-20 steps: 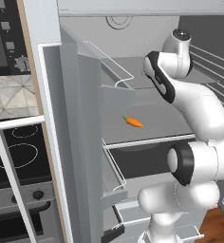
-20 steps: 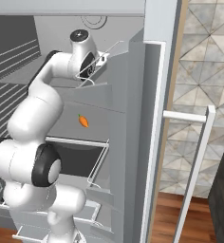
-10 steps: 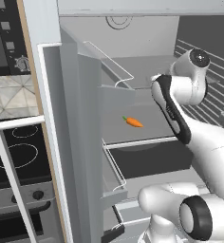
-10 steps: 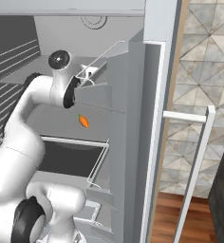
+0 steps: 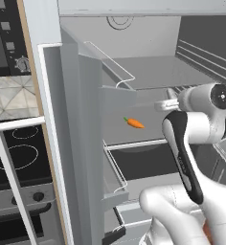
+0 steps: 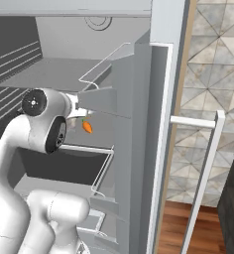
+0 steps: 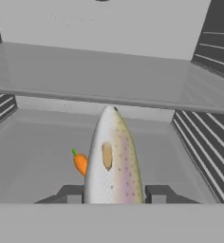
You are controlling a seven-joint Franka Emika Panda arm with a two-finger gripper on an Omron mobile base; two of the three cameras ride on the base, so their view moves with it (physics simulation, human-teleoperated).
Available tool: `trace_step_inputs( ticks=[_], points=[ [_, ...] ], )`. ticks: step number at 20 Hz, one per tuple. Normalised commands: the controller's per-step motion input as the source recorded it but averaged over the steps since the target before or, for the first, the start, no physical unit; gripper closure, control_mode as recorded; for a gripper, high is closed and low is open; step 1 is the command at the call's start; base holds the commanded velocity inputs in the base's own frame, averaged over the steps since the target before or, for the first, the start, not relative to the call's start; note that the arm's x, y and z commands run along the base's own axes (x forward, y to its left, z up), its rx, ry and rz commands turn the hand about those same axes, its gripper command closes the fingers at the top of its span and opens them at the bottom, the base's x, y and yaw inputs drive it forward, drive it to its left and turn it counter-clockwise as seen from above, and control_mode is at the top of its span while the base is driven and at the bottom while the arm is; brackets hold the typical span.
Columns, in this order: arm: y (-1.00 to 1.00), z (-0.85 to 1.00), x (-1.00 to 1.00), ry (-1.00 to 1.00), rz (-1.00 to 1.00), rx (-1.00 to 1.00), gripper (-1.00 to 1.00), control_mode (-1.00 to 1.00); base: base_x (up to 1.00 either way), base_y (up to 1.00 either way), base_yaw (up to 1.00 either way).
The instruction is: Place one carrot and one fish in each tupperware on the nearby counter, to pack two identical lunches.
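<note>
**A:** Since you've got the arm reaching into the open fridge, check the hand view first: the silver-grey fish stands nose-up between the two dark finger tips, one at 7 o'clock of it and one at 5 o'clock. The gripper reads as clenched on the fish, both tips touching its flanks.

**B:** Why nose-forward like that?

**A:** My read: you took it by the tail end, so the body runs along the gripper axis and points at the fridge's back wall. That keeps it narrow for pulling out past the door shelves.

**B:** And the carrot?

**A:** The orange carrot with the green top lies on the shelf at 9 o'clock of the fish, partly hidden behind it. In the left base view the same carrot sits at 9 o'clock of the wrist, apart from it. Same in the right base view, at 3 o'clock of the arm's joint. It's loose there, untouched.

**B:** Tupperware, counter?

**A:** Can't place either from these frames. You'll have to back out and turn the base.

**B:** Risk?

**A:** The grip sits low on a tapered, smooth body. I'd judge it could slide if you swing fast. Withdraw straight, then rotate.
</note>
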Motion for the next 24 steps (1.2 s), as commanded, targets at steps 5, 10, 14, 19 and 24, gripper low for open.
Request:
trace_step_inputs(
  ticks=[5, 10, 14, 19, 24],
  points=[
    [0.00, 0.00, 0.00, 0.00, 0.00, 0.00, 1.00, 1.00, -1.00, 0.00, 0.00],
    [0.00, 0.00, 0.00, 0.00, 0.00, 0.00, 1.00, 1.00, -1.00, 0.02, -0.01],
    [0.00, 0.00, 0.00, 0.00, 0.00, 0.00, 1.00, 1.00, -0.97, 0.13, -0.02],
    [0.00, 0.00, 0.00, 0.00, 0.00, 0.00, 1.00, 1.00, -0.47, 0.69, -0.04],
    [0.00, 0.00, 0.00, 0.00, 0.00, 0.00, 1.00, 1.00, -0.20, 1.00, -0.03]
  ],
)
